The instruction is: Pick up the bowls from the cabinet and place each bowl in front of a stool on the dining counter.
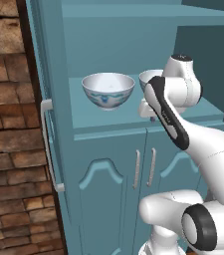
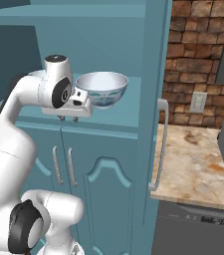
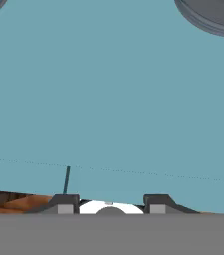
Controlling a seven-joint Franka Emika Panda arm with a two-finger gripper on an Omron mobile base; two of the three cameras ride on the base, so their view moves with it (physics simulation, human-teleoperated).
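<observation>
The white arm's elbow and base (image 1: 203,224) sit closest, low before the cabinet (image 1: 113,184) with its arched doors and slim silver handles (image 1: 144,168), and from there the arm reaches up to the open shelf. The gripper (image 3: 108,204) hangs at the shelf's front edge, its dark fingertips (image 3: 66,203) set a moderate gap apart with nothing between them. Behind it on the shelf stand the two bowls, one (image 1: 108,89) in plain sight left of the hand, the other (image 1: 148,78) half hidden behind the wrist, with a brick wall (image 1: 6,124) at the cabinet's left
</observation>
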